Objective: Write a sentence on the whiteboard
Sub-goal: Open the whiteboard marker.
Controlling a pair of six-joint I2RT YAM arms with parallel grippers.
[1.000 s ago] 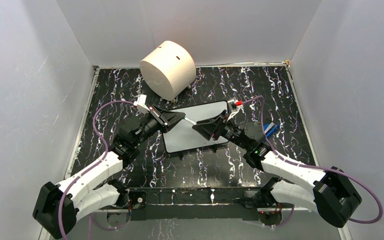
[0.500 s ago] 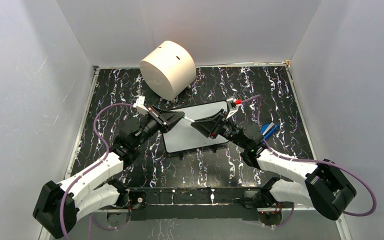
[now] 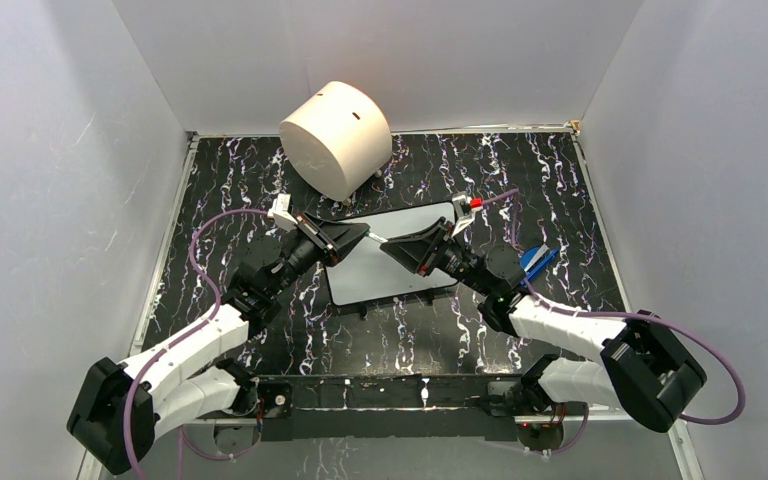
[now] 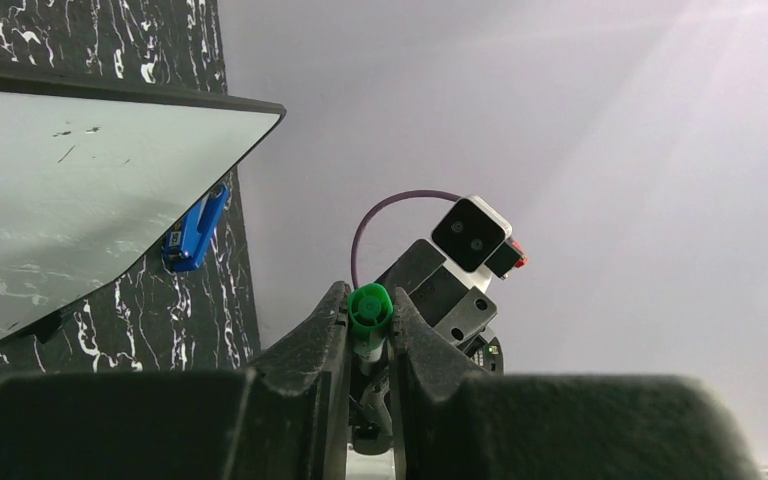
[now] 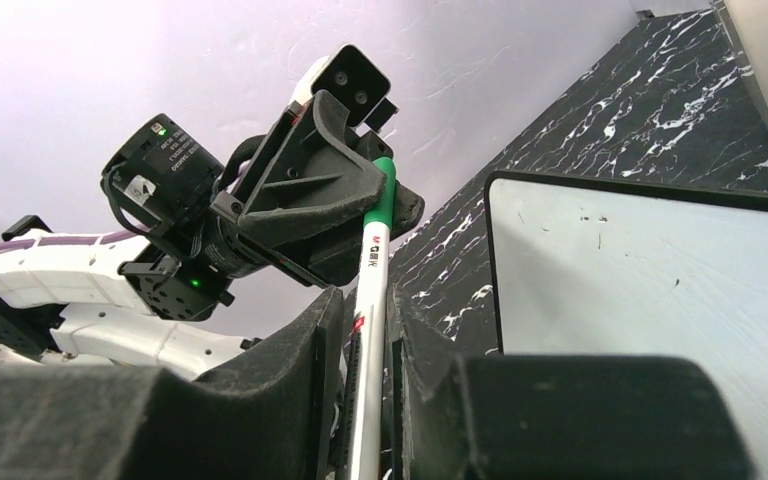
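Left gripper (image 3: 364, 236): fingers pressed onto the green cap of a marker (image 3: 377, 241), pinching it from both sides. Right gripper (image 3: 390, 246): fingers still part open around the white barrel of the same marker, one on each flank. Tip facing tip, near each other, with a short bare stretch of barrel between the two pairs of fingers. Straight below both sets of fingertips, raised off the table (image 3: 520, 170) on feet: the whiteboard (image 3: 380, 272), a few small dark specks on its face. Beyond the left fingers, well apart: a tilted cream drum (image 3: 335, 125). Behind the right fingers, beside the wrist: a small blue object (image 3: 538, 258).
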